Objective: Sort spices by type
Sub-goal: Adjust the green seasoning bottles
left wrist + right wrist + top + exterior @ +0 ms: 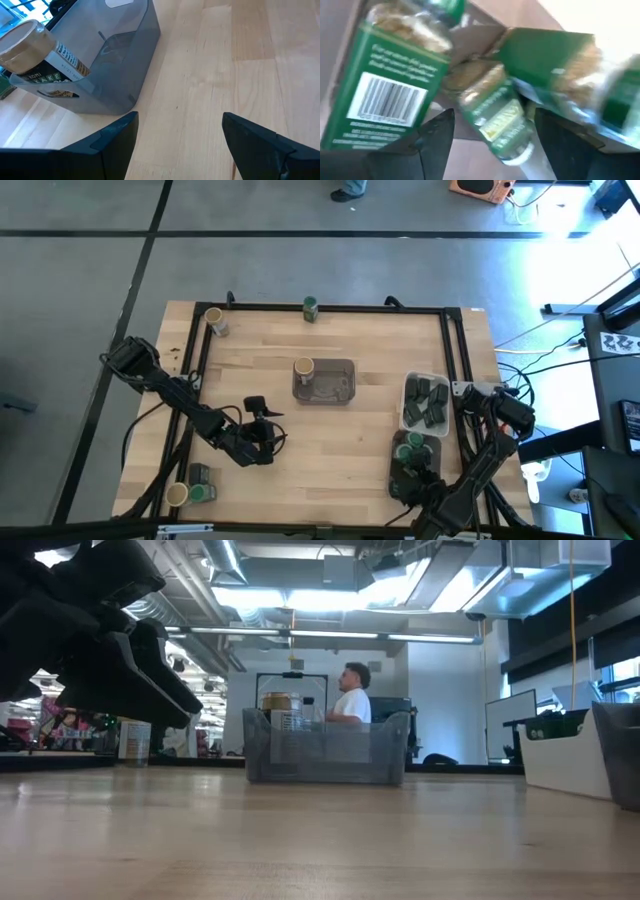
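Spices scattered over the wooden table (330,435). Tan-lidded round jar (304,367) standing at the left end of a translucent grey tray (338,385) near the table's middle; seen close from the left wrist, pale flat lid above a white printed label with dark lettering. Second tan-lidded jar (214,319) at the far left corner, third tan-lidded jar (177,495) at the near left edge, touching a green-lidded jar standing upright. Green-lidded jar (310,307) alone at the far edge, against the black frame. Small dark rectangular tins (427,402) packed together in a white tray (409,387) on the right. Just nearer, green-lidded jars (413,448) crowded in a dark tray (397,480); from the right wrist, clear bodies filled with brownish-green flakes, green labels, a barcode on one.

Left gripper (262,418) low over bare wood between the grey tray and the near left jars, fingers spread wide, nothing between them. Right gripper (490,142) directly over the dark tray's green jars, fingers wide apart, one jar lying in the gap; contact not discernible.

Beyond the table, a seated person (352,695) in a white top.
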Robot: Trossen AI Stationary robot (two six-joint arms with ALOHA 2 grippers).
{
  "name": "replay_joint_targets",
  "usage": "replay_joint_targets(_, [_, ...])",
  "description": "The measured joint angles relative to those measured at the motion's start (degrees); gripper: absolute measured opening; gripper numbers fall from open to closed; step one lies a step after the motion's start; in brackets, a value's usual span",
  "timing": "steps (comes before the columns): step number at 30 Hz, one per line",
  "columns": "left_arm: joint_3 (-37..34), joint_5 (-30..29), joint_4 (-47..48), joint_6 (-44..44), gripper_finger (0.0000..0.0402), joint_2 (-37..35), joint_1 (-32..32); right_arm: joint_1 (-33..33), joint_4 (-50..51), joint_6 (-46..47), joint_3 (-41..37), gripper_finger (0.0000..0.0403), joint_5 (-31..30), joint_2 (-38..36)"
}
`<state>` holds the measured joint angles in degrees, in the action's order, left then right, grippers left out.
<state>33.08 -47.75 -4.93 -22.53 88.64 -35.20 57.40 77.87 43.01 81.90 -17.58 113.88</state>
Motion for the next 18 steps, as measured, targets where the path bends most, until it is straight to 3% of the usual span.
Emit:
replay_joint_targets(9, [0.0,0.0,0.0,-0.1,0.0285,0.0,0.0,-0.5,12.4,3.0,11.4,0.0275,-2.8,-0.3])
replay_joint_targets(12, [0.0,0.0,0.0,0.0,0.0285,0.0,0.0,-1.3,12.2,0.1,11.8,0.0275,-5.7,-0.6])
replay_joint_targets(18, [0.0,0.0,0.0,-0.1,0.0285,0.0,0.0,-5.1,12.2,-4.6,10.7,0.0275,-5.9,-0.8])
